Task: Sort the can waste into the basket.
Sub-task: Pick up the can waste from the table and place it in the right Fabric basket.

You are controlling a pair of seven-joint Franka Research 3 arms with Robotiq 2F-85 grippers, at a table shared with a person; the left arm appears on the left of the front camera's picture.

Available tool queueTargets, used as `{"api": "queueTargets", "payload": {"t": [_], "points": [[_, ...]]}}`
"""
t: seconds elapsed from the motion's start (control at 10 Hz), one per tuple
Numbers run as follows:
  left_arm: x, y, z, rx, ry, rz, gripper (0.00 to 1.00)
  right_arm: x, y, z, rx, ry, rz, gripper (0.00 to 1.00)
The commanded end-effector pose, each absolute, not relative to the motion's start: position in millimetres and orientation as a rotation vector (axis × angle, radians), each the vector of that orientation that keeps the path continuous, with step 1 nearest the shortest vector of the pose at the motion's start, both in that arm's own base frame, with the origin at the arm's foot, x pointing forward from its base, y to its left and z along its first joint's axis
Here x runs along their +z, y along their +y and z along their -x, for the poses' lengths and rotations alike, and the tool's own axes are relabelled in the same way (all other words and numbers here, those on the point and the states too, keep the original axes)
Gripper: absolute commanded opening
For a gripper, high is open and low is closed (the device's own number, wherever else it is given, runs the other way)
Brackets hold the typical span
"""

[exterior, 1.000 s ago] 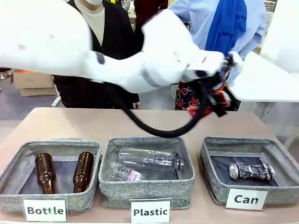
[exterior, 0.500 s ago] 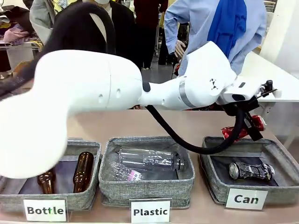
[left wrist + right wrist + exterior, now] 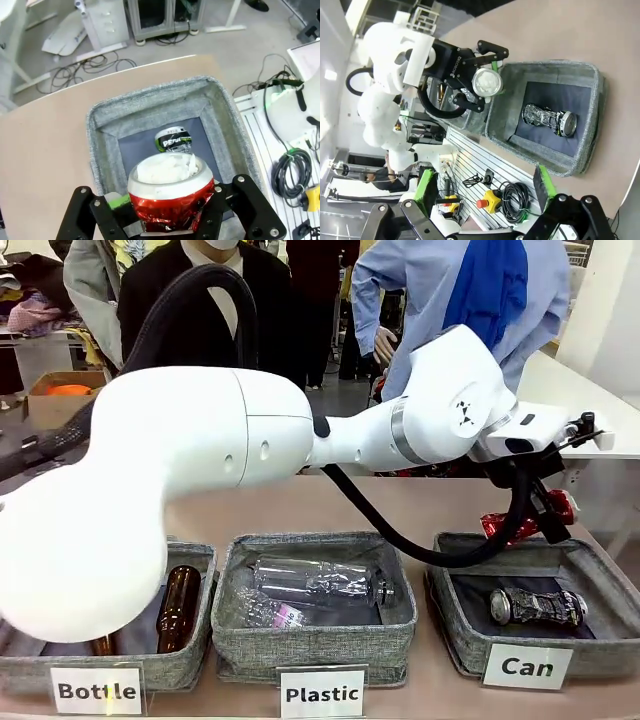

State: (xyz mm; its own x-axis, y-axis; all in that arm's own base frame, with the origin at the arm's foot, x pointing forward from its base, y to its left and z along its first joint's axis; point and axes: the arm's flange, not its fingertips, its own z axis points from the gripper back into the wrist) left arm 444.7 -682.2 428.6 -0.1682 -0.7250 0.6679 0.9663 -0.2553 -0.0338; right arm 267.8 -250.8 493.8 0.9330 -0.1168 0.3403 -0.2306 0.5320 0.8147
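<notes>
My left gripper (image 3: 528, 520) reaches across to the right side of the table and is shut on the crumpled red can (image 3: 498, 526). It holds the can just above the back rim of the grey "Can" basket (image 3: 460, 638). In the left wrist view the red can (image 3: 169, 192) sits silver end up between the fingers, with the basket (image 3: 102, 125) below it. A crushed black can (image 3: 537, 606) lies on the basket's dark lining. My right gripper (image 3: 484, 185) hangs high off the table's side, open with nothing between its fingers.
The "Plastic" bin (image 3: 315, 640) in the middle holds clear bottles. The "Bottle" bin (image 3: 150, 665) at the left holds brown glass bottles (image 3: 178, 606). People stand at the far side. A white table (image 3: 585, 405) stands at the right.
The left arm has swung right and down, carrying the red can from above the table's far edge to just over the Can basket's back rim.
</notes>
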Motion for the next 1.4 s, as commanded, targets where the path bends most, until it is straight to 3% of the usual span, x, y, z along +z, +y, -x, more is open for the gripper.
{"api": "queueTargets", "payload": {"t": [0.0, 0.2, 0.3, 0.7, 1.0, 1.3], "points": [[438, -697, -457, -1.745, -0.461, 0.652, 0.64, 499, -252, -271, 0.053, -0.371, -1.013, 1.0], [443, -689, -459, -1.747, -0.461, 0.67, 0.68, 499, -252, -271, 0.053, -0.371, -1.013, 1.0], [444, -687, -459, -1.742, -0.462, 0.672, 1.0, 499, -252, -271, 0.053, -0.371, -1.013, 1.0], [452, -673, -449, -1.766, -0.451, 0.702, 1.0, 499, -252, -271, 0.053, -0.371, -1.013, 1.0], [461, -629, -424, -1.786, -0.361, 0.732, 1.0, 494, -251, -268, 0.069, -0.378, -1.014, 1.0], [482, -551, -391, -1.716, -0.317, 0.721, 1.0, 490, -212, -331, 0.121, -0.313, -1.013, 1.0]]}}
